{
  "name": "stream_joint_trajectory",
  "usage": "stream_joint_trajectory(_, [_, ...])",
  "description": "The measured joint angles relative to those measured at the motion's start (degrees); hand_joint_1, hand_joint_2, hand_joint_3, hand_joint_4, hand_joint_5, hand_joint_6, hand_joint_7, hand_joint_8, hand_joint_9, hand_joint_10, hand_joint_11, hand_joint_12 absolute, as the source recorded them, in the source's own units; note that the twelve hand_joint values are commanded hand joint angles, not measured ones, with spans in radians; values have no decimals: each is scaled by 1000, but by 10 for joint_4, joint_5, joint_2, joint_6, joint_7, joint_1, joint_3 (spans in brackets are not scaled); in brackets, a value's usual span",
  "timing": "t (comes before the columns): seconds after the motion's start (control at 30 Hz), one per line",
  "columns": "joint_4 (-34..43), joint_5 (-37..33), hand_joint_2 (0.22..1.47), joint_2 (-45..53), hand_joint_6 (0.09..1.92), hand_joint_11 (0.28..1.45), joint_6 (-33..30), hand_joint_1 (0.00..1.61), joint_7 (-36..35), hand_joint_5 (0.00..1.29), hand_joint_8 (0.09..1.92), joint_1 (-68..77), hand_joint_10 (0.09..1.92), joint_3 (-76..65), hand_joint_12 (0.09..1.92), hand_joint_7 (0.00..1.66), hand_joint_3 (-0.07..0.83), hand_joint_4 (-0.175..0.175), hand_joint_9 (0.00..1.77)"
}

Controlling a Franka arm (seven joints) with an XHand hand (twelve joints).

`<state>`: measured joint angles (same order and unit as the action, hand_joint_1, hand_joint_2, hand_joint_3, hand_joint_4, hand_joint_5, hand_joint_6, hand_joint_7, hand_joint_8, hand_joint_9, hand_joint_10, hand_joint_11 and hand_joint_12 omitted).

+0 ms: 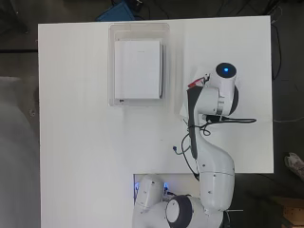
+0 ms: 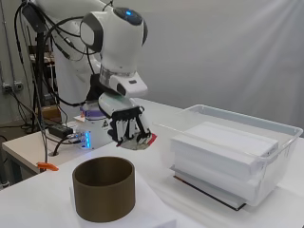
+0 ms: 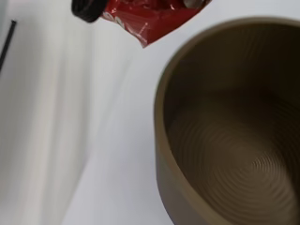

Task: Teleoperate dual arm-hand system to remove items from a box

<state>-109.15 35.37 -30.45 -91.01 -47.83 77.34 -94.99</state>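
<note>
Red packet is what you have in the hand: a thin, crinkled, glossy foil piece, red with small white marks, its pointed corner sticking out below and beside the fingertips. In the side view your black and white hand hangs above the white worktop, fingers curled downward and closed together on the packet, which is held in the air, touching nothing else. In the wrist view the packet shows as a shiny wrinkled red sheet next to a black fingertip. From overhead only a sliver of red peeks out by the arm, so how much of the packet is inside the grip is hard to judge.

Your clear plastic box stands well apart from the hand, at the far part of the worktop: rectangular, thin-walled and see-through, with rounded corners. Inside it lies a stack of flat white rectangular blocks, smooth and matte, with a thin dark edge showing under the lowest one.

Near the hand, and lower than it, sits a brown cylindrical cup, open at the top, with a matte surface and fine ridged rings over its inner floor. It rests on a flat white sheet or slab at the worktop's near edge. The packet hangs beside the cup's rim, not over its opening.
</note>
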Motion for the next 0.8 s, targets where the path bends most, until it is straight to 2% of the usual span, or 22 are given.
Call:
stream_joint_trajectory(0.1, [-8, -75, 1210, 95, 1273, 1126, -21, 932, -43, 798, 1920, -88, 1920, 79, 1889, 1326, -2, 175, 1549])
stream_joint_trajectory(0.3, [-23, -216, 1209, 298, 1272, 1127, -59, 932, -123, 799, 1920, -422, 1920, 255, 1886, 1327, -1, 175, 1549])
stream_joint_trajectory(0.43, [-32, -291, 1209, 403, 1271, 1127, -83, 932, -167, 799, 1920, -539, 1920, 373, 1886, 1327, -1, 175, 1549])
stream_joint_trajectory(0.53, [-37, -324, 1209, 416, 1271, 1128, -95, 932, -188, 799, 1920, -558, 1920, 395, 1886, 1327, -1, 175, 1549])
stream_joint_trajectory(0.8, [-38, -325, 1209, 417, 1271, 1128, -98, 932, -191, 799, 1920, -561, 1920, 396, 1885, 1327, 0, 175, 1549])
